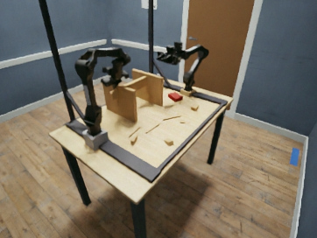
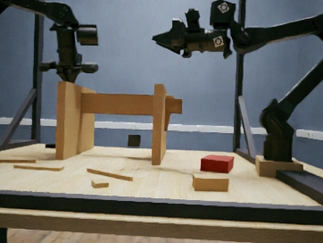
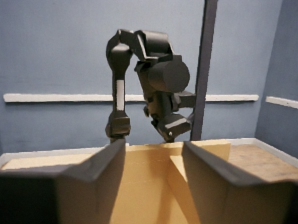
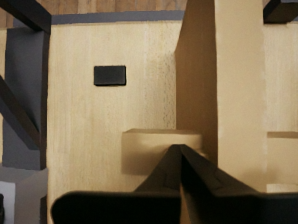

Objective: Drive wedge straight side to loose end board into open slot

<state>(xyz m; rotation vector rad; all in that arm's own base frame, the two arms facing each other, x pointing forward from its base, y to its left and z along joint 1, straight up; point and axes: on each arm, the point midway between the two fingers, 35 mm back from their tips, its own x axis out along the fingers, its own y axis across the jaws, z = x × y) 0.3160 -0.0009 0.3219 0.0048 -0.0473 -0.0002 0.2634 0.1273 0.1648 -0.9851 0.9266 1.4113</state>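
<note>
Two upright boards, the near one in the top view and the far one, stand joined by a rail. The rail's end pokes through the first board; at the other board, a wedge sits by the protruding end. My right gripper is shut, pointing down over the rail end beside the first board. No wedge shows in it; its fingers hide the slot. My left gripper is partly open, empty, above and beyond the other board.
A red block and a wooden block lie near the left arm's base. Several thin sticks, one of them here, and small wooden pieces lie before the boards. A black block lies behind them.
</note>
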